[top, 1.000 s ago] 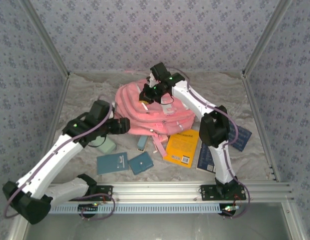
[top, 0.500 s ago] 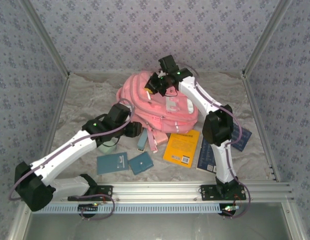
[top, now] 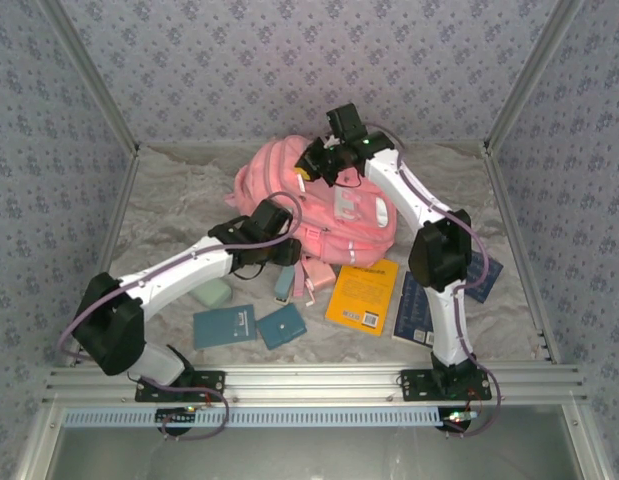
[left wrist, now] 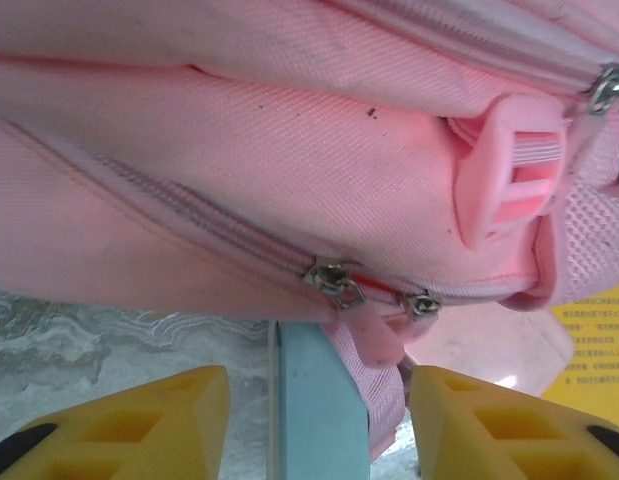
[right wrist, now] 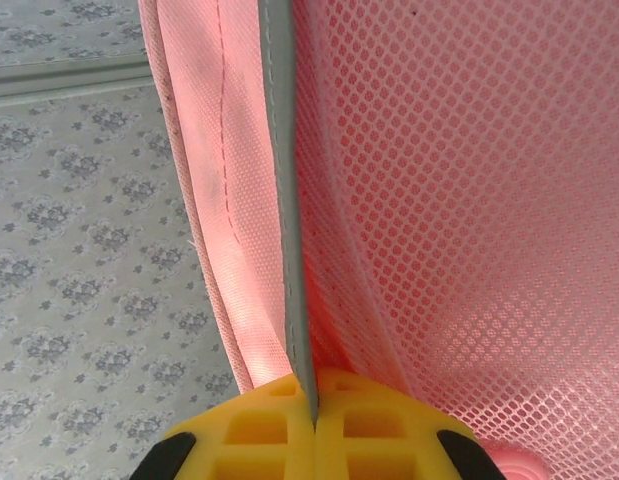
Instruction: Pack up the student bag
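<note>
You look down on a marbled grey tabletop (top: 169,200) at frame centre, boxed by floral-patterned blue-grey walls (top: 289,60) across the top and sides, aluminium rails (top: 319,380) lining the bottom edge under even light.

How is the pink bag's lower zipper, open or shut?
Nearly shut: its two pulls sit close together on the student bag, a short gap between them.

No words or numbers can be made out. The yellow book (top: 364,285), toward 5 o'clock in the top view, carries a white barcode label (top: 370,320) at its 6 o'clock edge. Its cover print is too small to read.
</note>
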